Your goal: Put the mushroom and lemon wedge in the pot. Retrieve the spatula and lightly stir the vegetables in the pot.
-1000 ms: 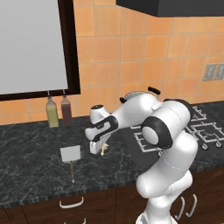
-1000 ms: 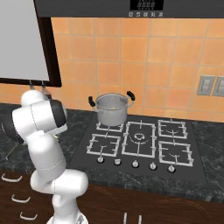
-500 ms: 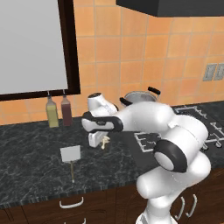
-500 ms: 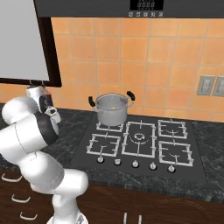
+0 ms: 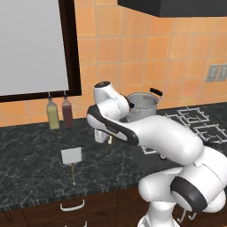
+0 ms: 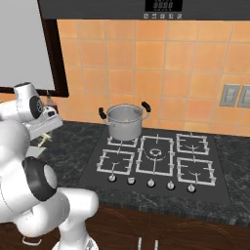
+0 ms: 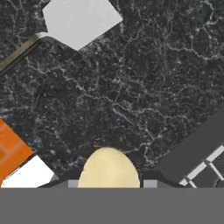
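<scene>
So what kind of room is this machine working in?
A kitchen, and a computer-rendered one by the look of it. A steel pot stands on a gas hob set into a dark stone counter, with orange wall tiles behind and two bottles by the wall.

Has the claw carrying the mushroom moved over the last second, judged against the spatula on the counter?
Yes. The claw with the mushroom has lifted off the counter and shifted right, away from the spatula, toward the pot.
</scene>
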### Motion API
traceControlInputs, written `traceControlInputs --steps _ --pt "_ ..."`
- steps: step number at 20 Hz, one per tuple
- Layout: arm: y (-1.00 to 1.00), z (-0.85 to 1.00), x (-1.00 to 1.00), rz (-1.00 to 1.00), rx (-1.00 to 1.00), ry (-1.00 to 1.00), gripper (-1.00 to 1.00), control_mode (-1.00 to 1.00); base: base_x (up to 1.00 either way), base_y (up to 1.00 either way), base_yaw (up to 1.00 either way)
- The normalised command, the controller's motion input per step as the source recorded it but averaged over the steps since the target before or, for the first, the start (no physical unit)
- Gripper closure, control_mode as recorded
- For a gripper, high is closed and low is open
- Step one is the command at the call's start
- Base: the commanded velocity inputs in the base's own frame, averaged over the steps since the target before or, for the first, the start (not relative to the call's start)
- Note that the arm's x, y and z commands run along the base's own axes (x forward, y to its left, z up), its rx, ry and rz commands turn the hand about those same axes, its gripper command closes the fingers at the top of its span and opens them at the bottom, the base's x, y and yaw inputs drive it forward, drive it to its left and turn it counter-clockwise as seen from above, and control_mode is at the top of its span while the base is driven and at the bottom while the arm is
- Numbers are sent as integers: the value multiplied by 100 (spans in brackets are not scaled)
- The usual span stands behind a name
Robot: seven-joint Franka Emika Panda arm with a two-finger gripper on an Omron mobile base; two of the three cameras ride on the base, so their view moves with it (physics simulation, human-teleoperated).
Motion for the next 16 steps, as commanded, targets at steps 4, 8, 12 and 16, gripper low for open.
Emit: traceControlInputs --steps 4,8,12,16 --pt "-53 81 -35 0 1 -7 100 -100 0 0 0" --pt "-63 88 -8 0 5 0 100 -100 0 0 0" --pt "-63 78 0 -4 2 0 100 -100 0 0 0" --pt "-65 69 2 -13 2 0 100 -100 0 0 0"
